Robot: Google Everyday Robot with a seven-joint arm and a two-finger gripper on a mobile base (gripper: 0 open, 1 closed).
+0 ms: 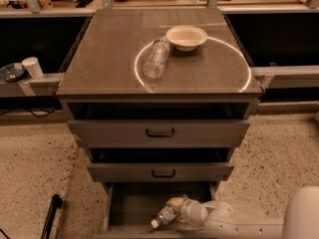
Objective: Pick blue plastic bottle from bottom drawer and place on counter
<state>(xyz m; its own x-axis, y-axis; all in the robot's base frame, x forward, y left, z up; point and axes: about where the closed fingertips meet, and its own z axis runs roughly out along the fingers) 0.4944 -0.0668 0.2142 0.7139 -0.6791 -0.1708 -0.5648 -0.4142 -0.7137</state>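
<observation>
The blue plastic bottle (pixel 164 216) lies on its side in the open bottom drawer (pixel 129 208), white cap pointing lower left. My gripper (pixel 175 205) reaches into the drawer from the right and sits at the bottle's base end, touching or just over it. The white arm (pixel 239 223) runs along the drawer front from the lower right. The counter (pixel 104 63) is the grey-brown cabinet top with a bright ring reflection.
On the counter lie another clear bottle (pixel 154 59) on its side and a white bowl (pixel 186 37). The two upper drawers (pixel 159 132) with black handles stand slightly open. A white cup (pixel 33 66) sits on a ledge at left. A dark object (pixel 50 214) lies on the floor.
</observation>
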